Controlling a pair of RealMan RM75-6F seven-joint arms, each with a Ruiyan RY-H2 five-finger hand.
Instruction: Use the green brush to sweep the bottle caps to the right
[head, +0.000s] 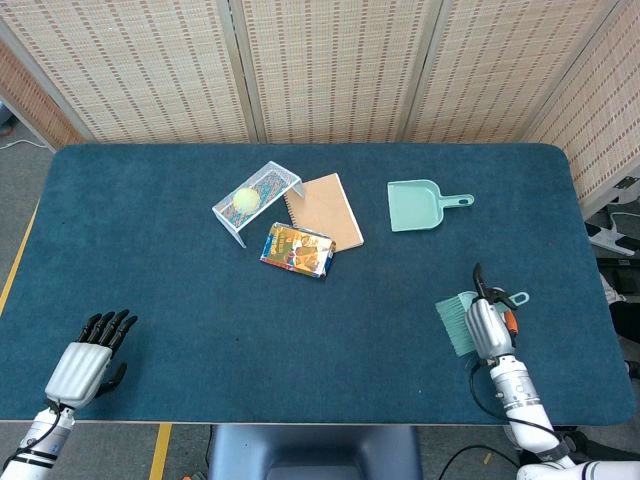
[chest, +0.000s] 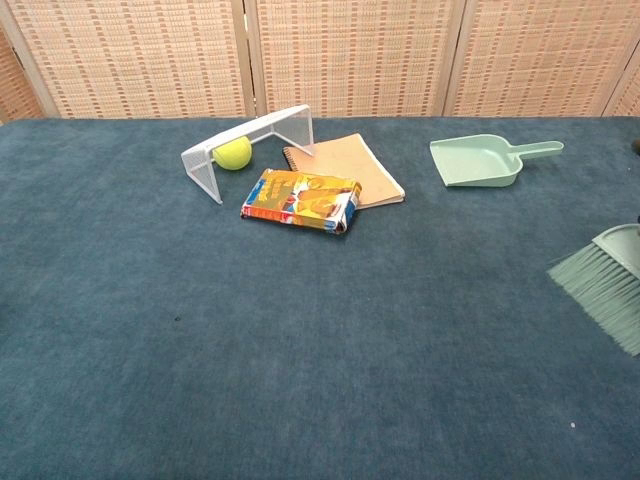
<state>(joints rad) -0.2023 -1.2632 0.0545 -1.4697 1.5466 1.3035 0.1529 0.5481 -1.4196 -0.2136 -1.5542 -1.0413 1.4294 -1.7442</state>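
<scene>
My right hand (head: 487, 327) grips the green brush (head: 458, 322) near the table's front right. The bristles point left and the handle loop (head: 517, 298) sticks out to the right. In the chest view only the brush's bristles (chest: 603, 287) show, at the right edge, and the hand itself is cut off. No bottle caps are visible in either view; the spot where they lay is covered by the hand and brush. My left hand (head: 86, 360) rests at the front left corner, holding nothing, fingers stretched out.
A green dustpan (head: 415, 205) (chest: 478, 162) lies at the back right. A tan notebook (head: 325, 210), a colourful box (head: 297, 250) and a wire rack (head: 262, 194) over a tennis ball (head: 245, 200) sit mid-table. The table's right edge (head: 606, 300) is close to the brush.
</scene>
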